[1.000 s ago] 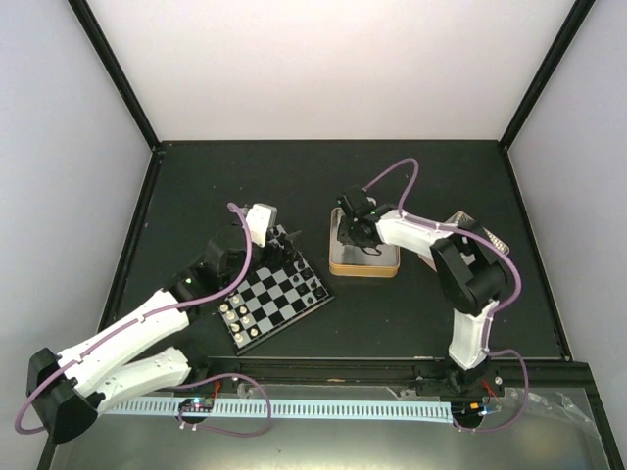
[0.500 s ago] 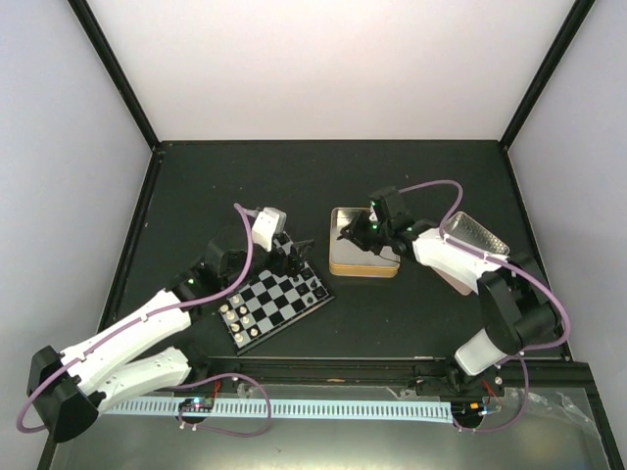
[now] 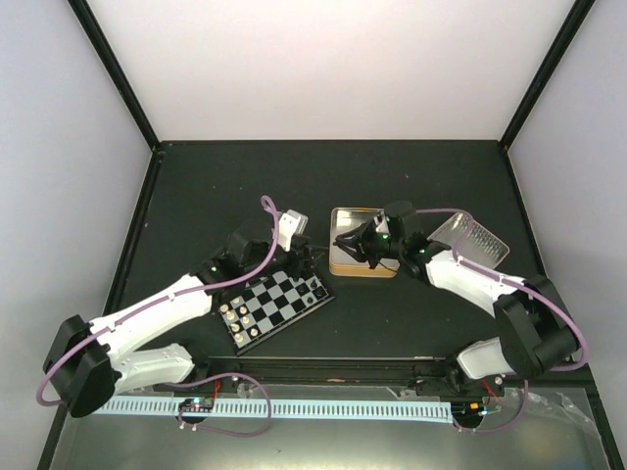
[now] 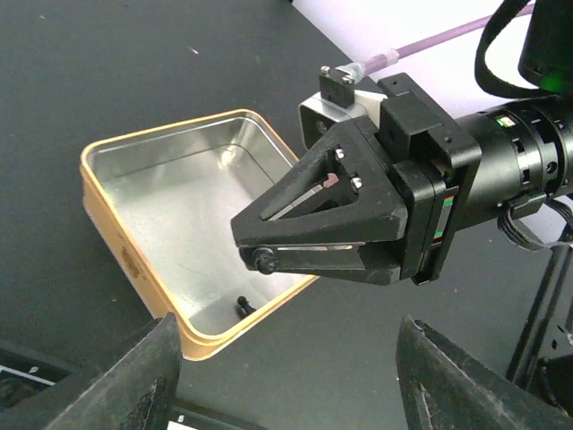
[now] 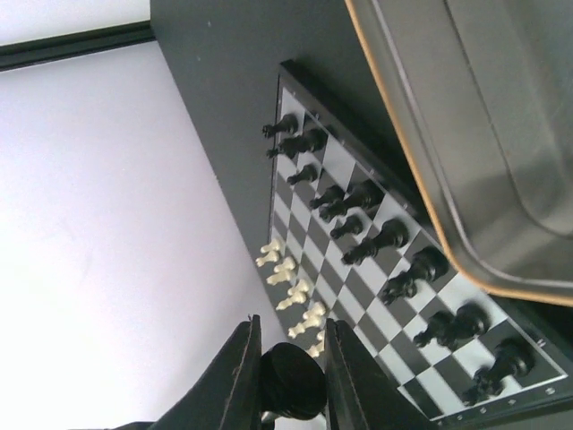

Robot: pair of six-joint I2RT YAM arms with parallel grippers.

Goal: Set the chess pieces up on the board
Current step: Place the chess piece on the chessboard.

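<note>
- right gripper (image 4: 267, 257) jaws narrow, pinching one black piece (image 5: 291, 383) (tip grip); left gripper (image 4: 286, 358) jaws wide, empty.
- board (image 5: 358, 300) beside the tin (image 4: 116, 251).
- risk: its crowded black rows (image 5: 389, 237); lowering could topple neighbours.

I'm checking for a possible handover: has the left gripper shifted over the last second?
Yes. In the top view, the left gripper has moved right, from above the board's far corner toward the tin.

Soft, even light is falling from overhead, casting faint shadows on the dark bench (image 3: 245, 176). The tin (image 4: 170, 215) is glinting mildly inside; the left hand (image 4: 286, 385) is showing out of focus at the lower edge.
</note>
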